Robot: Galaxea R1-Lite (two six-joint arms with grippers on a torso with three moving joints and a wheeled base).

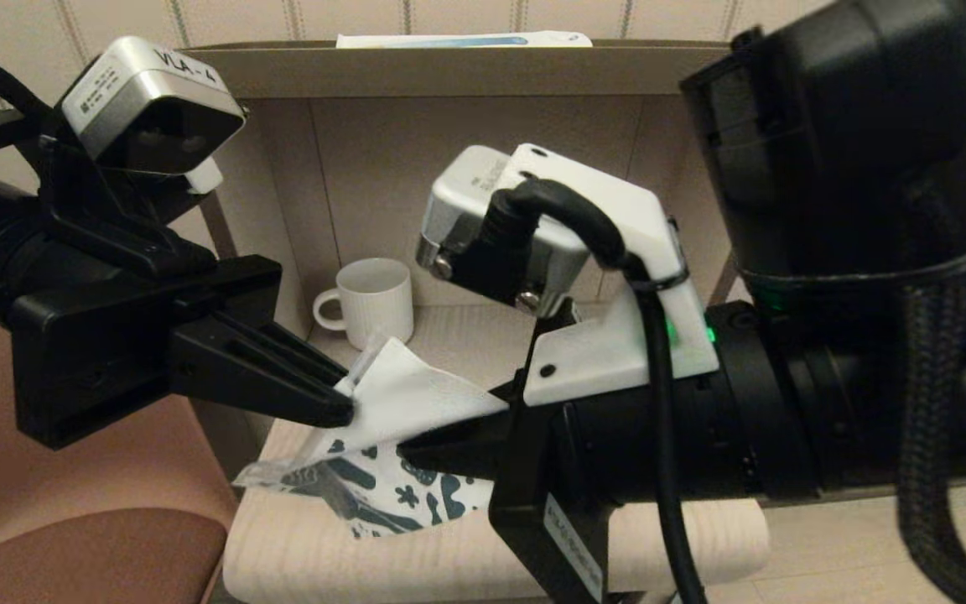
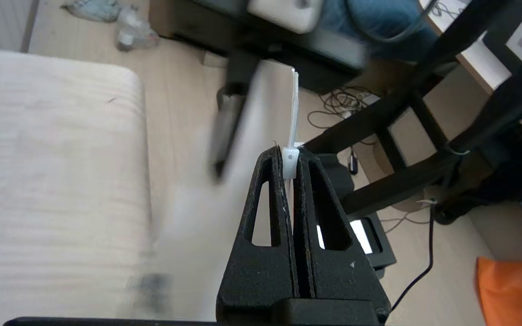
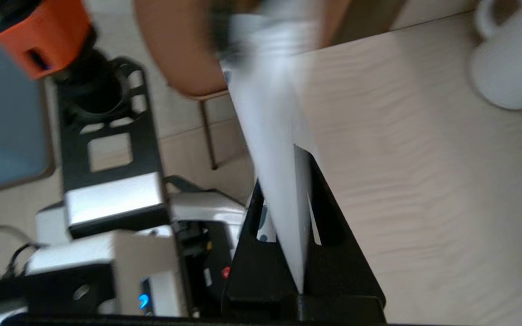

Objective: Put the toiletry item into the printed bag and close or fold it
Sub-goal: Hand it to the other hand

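The printed bag [image 1: 416, 403], white with dark teal shapes on its lower part, hangs tilted above the cream shelf surface [image 1: 466, 545], held between both grippers. My left gripper [image 1: 347, 409] is shut on a small white tab at the bag's zip-strip edge [image 2: 294, 108]; in the left wrist view the left gripper [image 2: 290, 159] shows the tab pinched at its tips. My right gripper [image 1: 406, 453] is shut on the bag's opposite side, and in the right wrist view the white sheet [image 3: 270, 117] runs deep between the right gripper's [image 3: 283, 174] fingers. The toiletry tube is not visible.
A white ribbed mug [image 1: 370, 298] stands at the back of the shelf, also in the right wrist view [image 3: 510, 68]. A long white-and-blue box [image 1: 462, 39] lies on the top board. A brown chair seat [image 1: 72, 537] is at the left.
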